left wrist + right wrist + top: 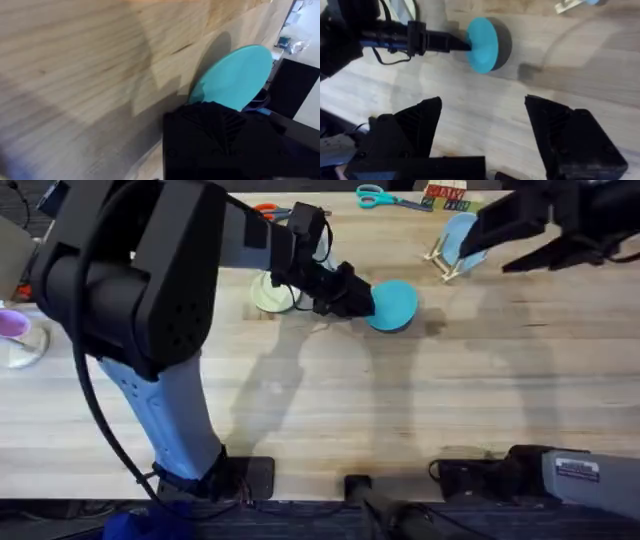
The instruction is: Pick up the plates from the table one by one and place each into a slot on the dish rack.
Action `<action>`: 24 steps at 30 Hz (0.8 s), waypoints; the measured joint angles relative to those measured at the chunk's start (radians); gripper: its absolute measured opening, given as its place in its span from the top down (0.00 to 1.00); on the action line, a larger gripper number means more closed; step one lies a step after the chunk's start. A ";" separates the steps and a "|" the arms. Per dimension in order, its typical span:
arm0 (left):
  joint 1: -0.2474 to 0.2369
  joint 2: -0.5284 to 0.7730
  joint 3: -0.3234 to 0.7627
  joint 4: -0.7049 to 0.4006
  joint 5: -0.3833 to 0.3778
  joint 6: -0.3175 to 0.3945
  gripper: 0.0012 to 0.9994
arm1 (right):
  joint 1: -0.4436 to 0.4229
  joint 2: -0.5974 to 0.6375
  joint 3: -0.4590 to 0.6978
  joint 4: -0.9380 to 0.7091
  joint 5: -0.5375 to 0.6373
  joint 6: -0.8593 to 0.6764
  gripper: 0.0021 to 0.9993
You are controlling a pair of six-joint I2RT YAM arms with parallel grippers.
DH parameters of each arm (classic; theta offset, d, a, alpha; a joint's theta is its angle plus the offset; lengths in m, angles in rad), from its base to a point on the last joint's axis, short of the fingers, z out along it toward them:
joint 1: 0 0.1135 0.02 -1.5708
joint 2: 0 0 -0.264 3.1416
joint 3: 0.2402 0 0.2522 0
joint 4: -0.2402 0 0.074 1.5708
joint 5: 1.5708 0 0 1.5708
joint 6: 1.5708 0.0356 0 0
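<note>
Even, bright overhead light falls on the table [330, 410], laying soft grey arm shadows across its planks below the teal plate [393, 304]. The left arm looms dark and blurred near the overhead camera. Both wrist views are soft, the wood grain beside the plate smeared.

The pale plank bench [330, 410] carries a cream plate [268, 296], the dish rack [443, 260], scissors [378, 196] and a clear glass [22, 340].

Left arm [150, 290]: black housings, pale blue-white link, black cable looped alongside. Right tool [482, 135]: two chunky black angular fingers.
</note>
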 joint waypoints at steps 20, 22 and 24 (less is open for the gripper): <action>0.000 0.000 0.000 0.000 -0.001 0.000 0.96 | 0.000 0.116 -0.285 0.271 -0.117 0.001 0.00; 0.000 0.000 0.000 0.000 -0.001 0.000 0.96 | 0.001 0.134 -0.299 0.310 -0.130 0.008 0.00; 0.000 0.000 0.000 0.000 -0.001 0.000 0.96 | 0.005 0.155 -0.305 0.340 -0.140 0.016 0.00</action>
